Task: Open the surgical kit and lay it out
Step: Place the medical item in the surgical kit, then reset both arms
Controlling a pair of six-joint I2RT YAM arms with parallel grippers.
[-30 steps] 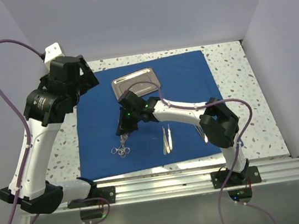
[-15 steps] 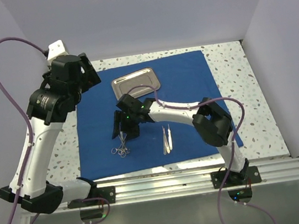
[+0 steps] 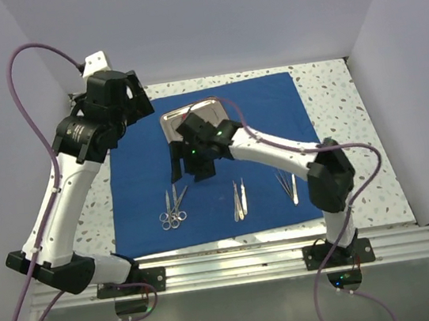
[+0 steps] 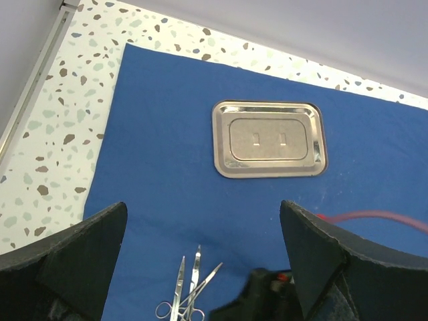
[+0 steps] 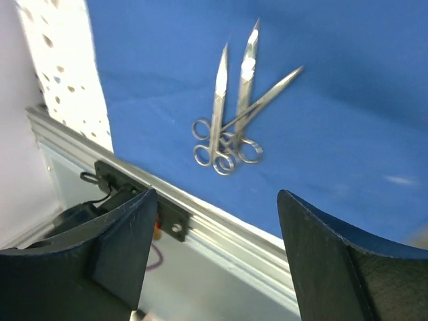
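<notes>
A white table (image 3: pixel 334 104) flecked with grey and brown specks sits between pale lilac walls (image 3: pixel 202 18). A ribbed aluminium rail (image 3: pixel 237 265) runs along its near edge.

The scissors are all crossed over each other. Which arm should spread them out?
Probably the right. The right gripper hangs open just beyond the scissors, close in its wrist view. The left gripper, also open, is up by the tray.

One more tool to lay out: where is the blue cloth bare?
Bare: left of the tray, out to the edge of the cloth, and its far right corner. Crowded: the near strip, with scissors, tweezers and other thin tools.
</notes>
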